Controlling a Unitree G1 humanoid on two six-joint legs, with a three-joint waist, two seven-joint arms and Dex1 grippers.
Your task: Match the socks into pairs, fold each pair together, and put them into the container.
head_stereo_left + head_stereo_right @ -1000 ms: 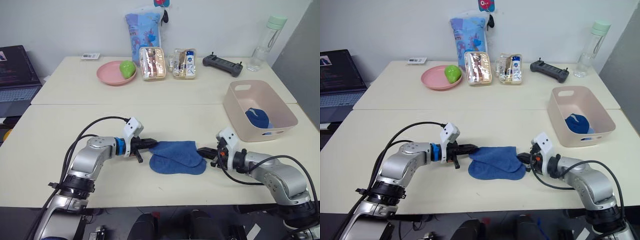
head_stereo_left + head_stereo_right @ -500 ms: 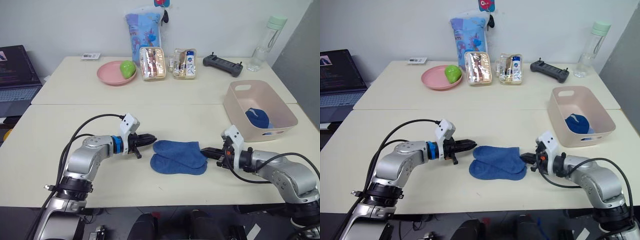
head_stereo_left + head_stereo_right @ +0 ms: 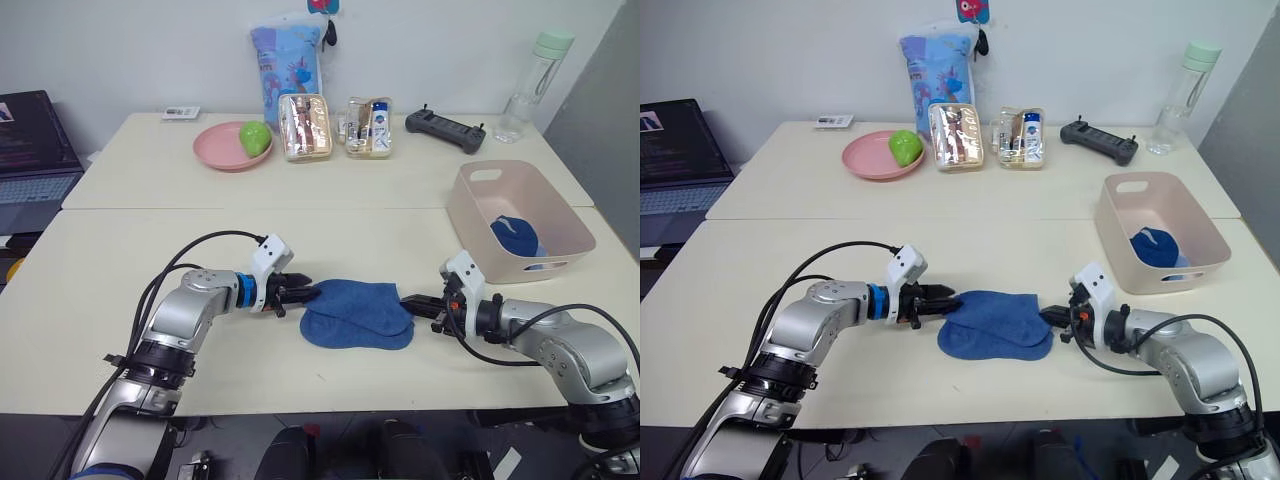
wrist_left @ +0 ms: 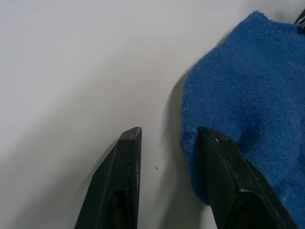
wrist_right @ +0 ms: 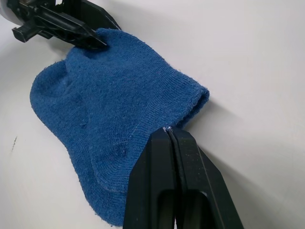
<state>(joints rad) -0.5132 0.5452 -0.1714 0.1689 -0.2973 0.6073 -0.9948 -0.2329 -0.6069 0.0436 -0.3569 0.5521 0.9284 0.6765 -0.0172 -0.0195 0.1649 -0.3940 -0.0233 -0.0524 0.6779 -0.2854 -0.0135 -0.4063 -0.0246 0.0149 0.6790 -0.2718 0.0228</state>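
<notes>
Advanced since half a second prior: left gripper, parted, back at socks.
Right gripper: pinched closed at opposite edge.

blue socks, container — pale pink-beige

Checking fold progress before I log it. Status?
Left hand open at socks' edge. Right hand shut, at opposite edge. One folded pair in container. Nothing blocking.

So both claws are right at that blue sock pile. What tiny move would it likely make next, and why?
Probably the left gripper closes its jaws on the near edge of the blue socks. Its jaws are open, one against the sock edge, nothing gripped. The right gripper is shut at the opposite end. A left grip would let it fold the pair for the container.
</notes>
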